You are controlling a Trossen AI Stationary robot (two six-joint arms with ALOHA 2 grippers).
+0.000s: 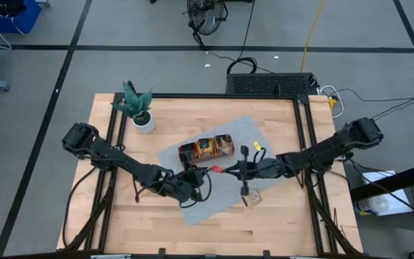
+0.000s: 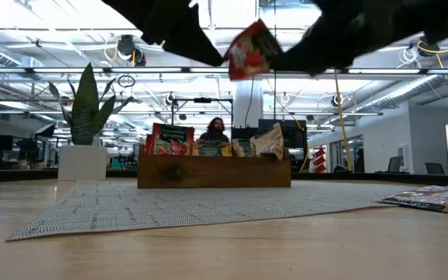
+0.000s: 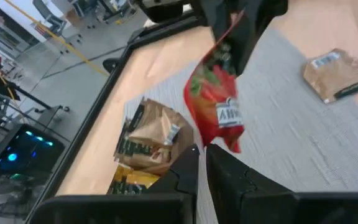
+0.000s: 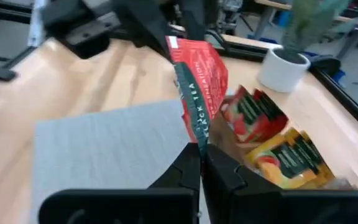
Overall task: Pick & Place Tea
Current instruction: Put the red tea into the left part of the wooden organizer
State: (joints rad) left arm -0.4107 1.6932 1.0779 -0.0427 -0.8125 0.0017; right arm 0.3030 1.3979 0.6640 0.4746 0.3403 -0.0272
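Observation:
A red tea sachet (image 4: 197, 74) hangs in the air above the grey mat (image 1: 218, 198), with my right gripper (image 4: 201, 152) shut on it. My left gripper (image 3: 202, 152) faces it from the table's left side, its fingers a narrow gap apart, and the sachet's near corner (image 3: 230, 144) is just off its tips. Behind them the brown wooden tray (image 1: 207, 149) stands on the mat with several sachets upright in it. One brown sachet (image 1: 252, 198) lies flat by the mat's right edge. My right gripper pinches one edge of the red sachet (image 4: 197, 138) between its two fingers. The fingers come nearly level from the table's right side. The sachet stands on edge, sticks out past the fingertips toward the left gripper, and is clear of the mat. My left gripper: I cannot tell whether its fingertips (image 3: 211, 154) touch the sachet's corner.
A potted plant (image 1: 139, 108) stands at the far left of the table. Bare wood lies along the near edge (image 1: 214, 234). In the low view a person (image 2: 216, 128) sits in the room behind the tray.

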